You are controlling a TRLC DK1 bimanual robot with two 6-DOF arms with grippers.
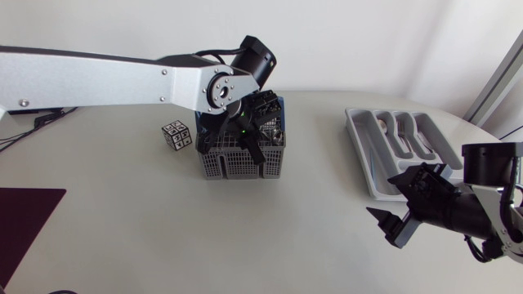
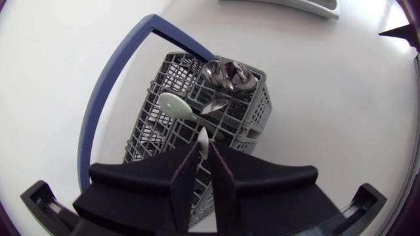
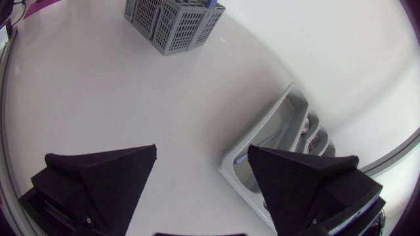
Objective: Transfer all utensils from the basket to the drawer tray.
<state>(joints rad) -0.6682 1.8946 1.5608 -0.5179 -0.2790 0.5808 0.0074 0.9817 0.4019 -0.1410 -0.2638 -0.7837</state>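
Note:
The grey wire basket (image 1: 242,157) with a blue handle (image 2: 105,92) stands left of the table's middle. My left gripper (image 1: 250,131) reaches down into it from above. Its fingers are shut on the thin upright end of a white utensil (image 2: 203,139). Ahead of the gripper (image 2: 207,156) the basket (image 2: 252,111) holds a white spoon (image 2: 176,105) and metal spoons (image 2: 228,76). The grey drawer tray (image 1: 364,151) lies at the right, with several utensils in its compartments. My right gripper (image 1: 396,200) hovers open near the tray's front end, nothing between its fingers (image 3: 105,177); the tray (image 3: 275,141) shows beyond them.
A small cube with black-and-white markers (image 1: 176,135) sits just left of the basket. A dark purple mat (image 1: 24,220) covers the front left corner. Bare white tabletop lies between the basket (image 3: 172,23) and the tray.

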